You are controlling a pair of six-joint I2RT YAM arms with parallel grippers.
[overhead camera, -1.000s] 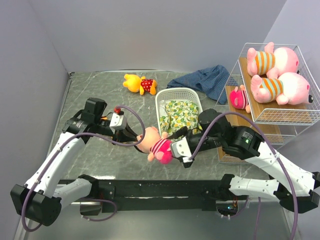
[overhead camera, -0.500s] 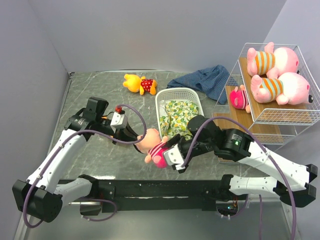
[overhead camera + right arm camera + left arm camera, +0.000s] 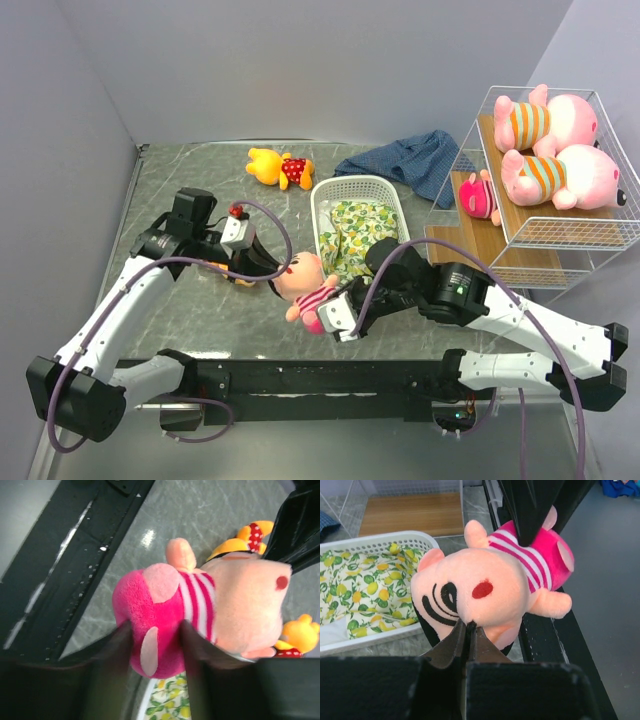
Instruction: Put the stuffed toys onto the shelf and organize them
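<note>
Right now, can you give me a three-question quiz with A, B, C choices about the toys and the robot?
1. Where are the two big pink pigs?
A. in the basket
B. on the floor
C. on the top tier of the shelf

2. How many toys lie on the shelf?
A. three
B. one
C. six

3. What is the left gripper doing?
A. hanging open in the air
B. pinching the head of the striped doll
C. resting flat on the table

Answers:
1 C: both pigs lie side by side on the top plank.
2 A: there are the two pigs plus a small pink doll on the tier below.
3 B: the left wrist view shows its fingers closed against the doll's head.
</note>
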